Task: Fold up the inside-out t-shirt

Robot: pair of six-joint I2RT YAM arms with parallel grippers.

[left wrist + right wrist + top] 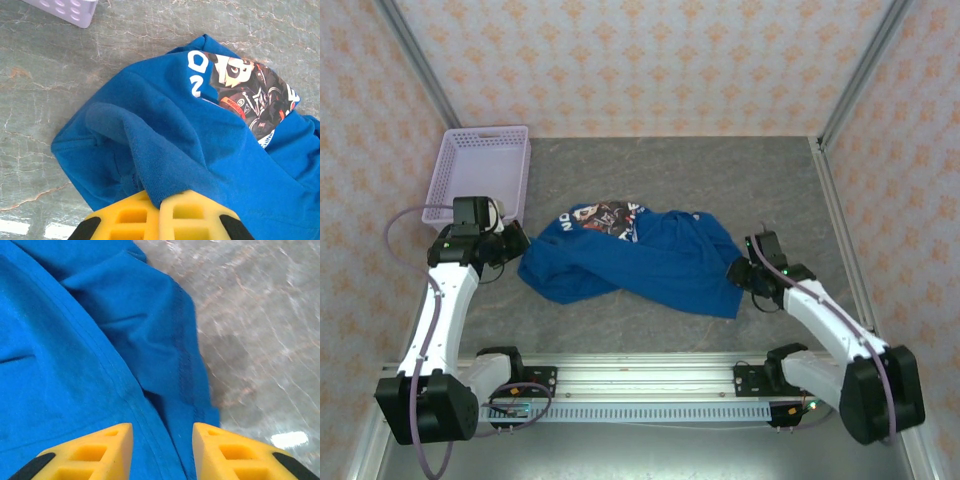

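Inside-out t-shirt (638,262) crumpled on the counter (670,180), long axis running from left end effector (162,197) to right end effector (161,432). Left clamped on a fold (150,165), cloth spreading ahead and rightward. Right parted, straddling the hem edge (182,365) just beneath.

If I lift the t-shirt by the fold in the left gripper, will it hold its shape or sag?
Probably floppy: the t-shirt lies in soft rumpled folds, so it should sag from the left gripper, shut on one fold. Likely light: the cloth looks thin. Pushed, it'd probably bunch, not slide.
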